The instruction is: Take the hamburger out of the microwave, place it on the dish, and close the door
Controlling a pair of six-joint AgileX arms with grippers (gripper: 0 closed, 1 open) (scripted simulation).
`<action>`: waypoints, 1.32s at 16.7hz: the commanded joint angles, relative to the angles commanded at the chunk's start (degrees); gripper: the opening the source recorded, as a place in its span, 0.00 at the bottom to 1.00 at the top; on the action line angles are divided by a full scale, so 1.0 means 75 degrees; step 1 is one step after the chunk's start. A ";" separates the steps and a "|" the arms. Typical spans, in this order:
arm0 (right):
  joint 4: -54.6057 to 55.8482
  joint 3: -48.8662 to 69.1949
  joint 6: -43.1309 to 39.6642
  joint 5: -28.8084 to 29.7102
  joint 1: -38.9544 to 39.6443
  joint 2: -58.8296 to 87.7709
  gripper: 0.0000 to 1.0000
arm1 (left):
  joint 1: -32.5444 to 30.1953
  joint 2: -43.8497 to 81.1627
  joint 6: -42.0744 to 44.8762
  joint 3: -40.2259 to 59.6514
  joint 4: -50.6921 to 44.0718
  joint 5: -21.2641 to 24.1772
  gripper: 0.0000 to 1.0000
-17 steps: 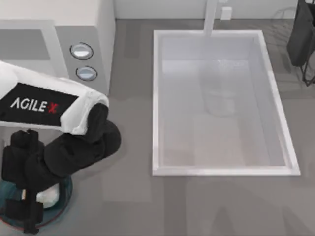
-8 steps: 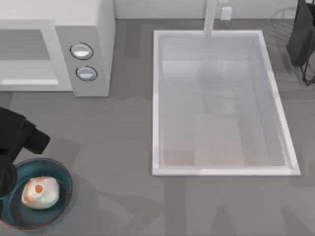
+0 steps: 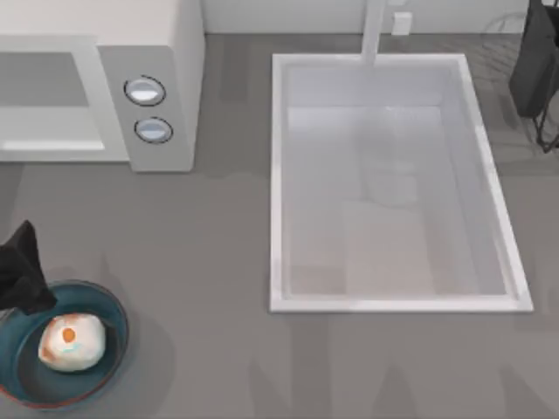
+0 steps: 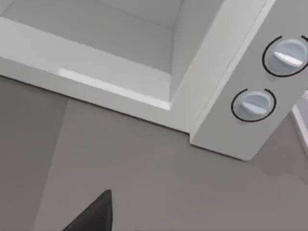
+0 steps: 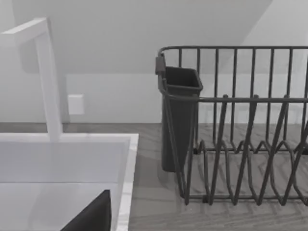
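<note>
hamburger [image 3: 72, 343] resting in the dish [image 3: 26, 384], in front of the microwave [image 3: 166, 52] with its cavity uncovered; left gripper [image 3: 19, 275] at the dish's edge, finger state cannot be told.

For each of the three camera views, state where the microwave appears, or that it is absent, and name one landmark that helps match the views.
Top view: the microwave sits at the upper left, its open cavity facing the table.
Left wrist view: the microwave spans the upper part, cavity beside the panel.
Right wrist view: not in it.
Shared landmark: the two round knobs on its panel appear in the top and left wrist views.
</note>
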 joint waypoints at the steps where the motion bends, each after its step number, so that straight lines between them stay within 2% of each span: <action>1: 0.0000 0.0000 0.0000 0.0000 0.0000 0.0000 1.00 | 0.0204 -0.0474 0.0643 -0.0284 0.0337 0.0128 1.00; 6: 0.0000 0.0000 0.0000 0.0000 0.0000 0.0000 1.00 | 0.0950 -0.1813 0.2645 -0.1246 0.1443 0.0502 1.00; 13: 0.0000 0.0000 0.0000 0.0000 0.0000 0.0000 1.00 | 0.1066 -0.1942 0.2913 -0.1381 0.1593 0.0544 1.00; 22: 0.0000 0.0000 0.0000 0.0000 0.0000 0.0000 1.00 | 0.1066 -0.1942 0.2913 -0.1381 0.1593 0.0544 0.32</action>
